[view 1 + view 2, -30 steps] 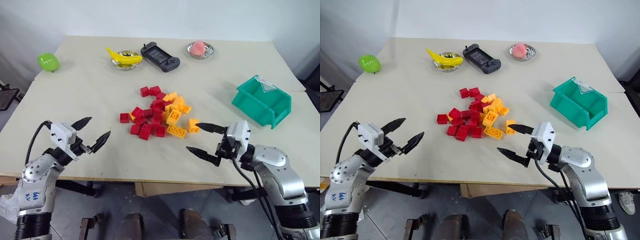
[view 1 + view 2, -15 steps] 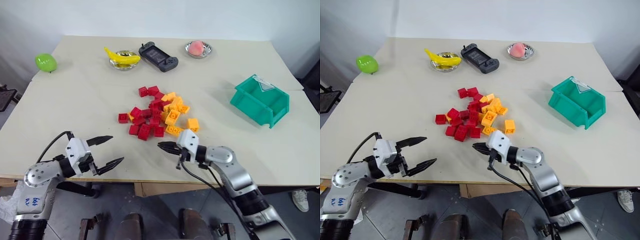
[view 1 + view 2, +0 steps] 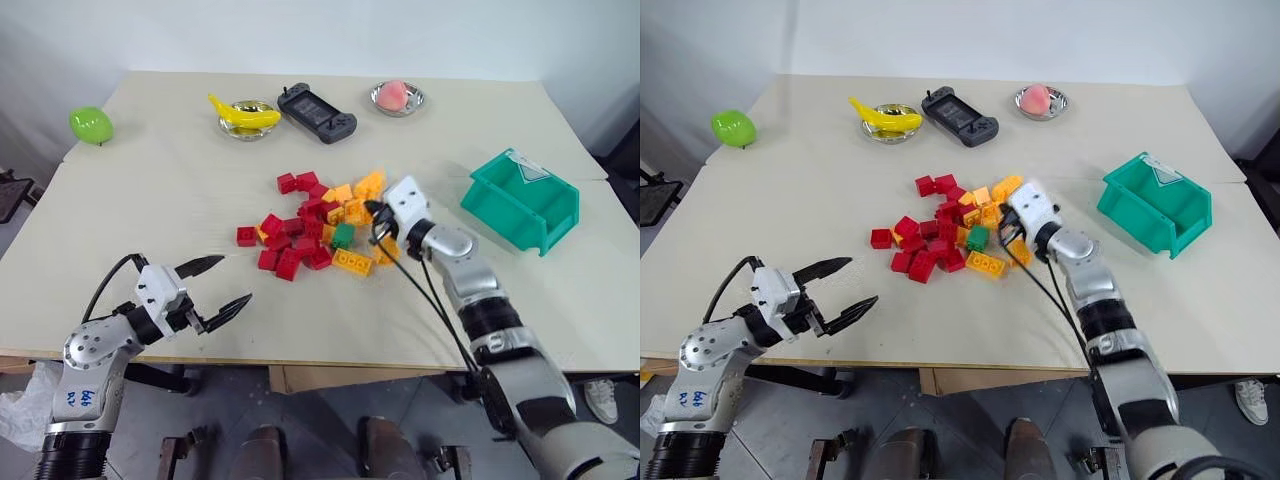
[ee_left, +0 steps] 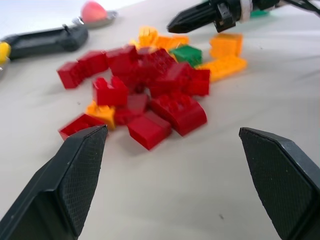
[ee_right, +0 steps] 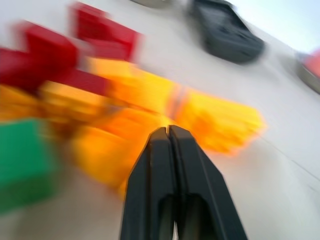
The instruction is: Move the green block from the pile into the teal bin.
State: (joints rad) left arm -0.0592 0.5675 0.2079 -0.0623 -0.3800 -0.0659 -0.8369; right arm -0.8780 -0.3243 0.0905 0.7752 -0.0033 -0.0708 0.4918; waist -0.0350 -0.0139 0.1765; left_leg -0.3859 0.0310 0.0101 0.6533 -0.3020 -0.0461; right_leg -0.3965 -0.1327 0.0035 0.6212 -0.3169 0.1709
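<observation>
The green block [image 3: 343,236] lies in the pile [image 3: 310,225] of red and yellow bricks, toward its right side, with yellow bricks around it. My right gripper [image 3: 375,212] is shut and empty, its tip among the yellow bricks just right of the green block [image 5: 22,160]. Its joined fingers [image 5: 169,150] point into blurred yellow bricks. My left gripper [image 3: 215,285] stands open and empty over bare table, near the front edge, left of the pile. In its wrist view the green block [image 4: 187,54] shows behind red bricks. The teal bin [image 3: 522,200] sits at the right.
Along the back of the table are a lime-green fruit [image 3: 90,124], a banana in a metal bowl [image 3: 245,113], a black game controller [image 3: 318,110] and a peach in a dish [image 3: 397,96]. Bare table lies between the pile and the bin.
My right gripper shut and swung forward from the front edge into the pile's right side. Yellow bricks shifted and the green block came into sight. The left gripper moved a little to the right and toward the front edge.
</observation>
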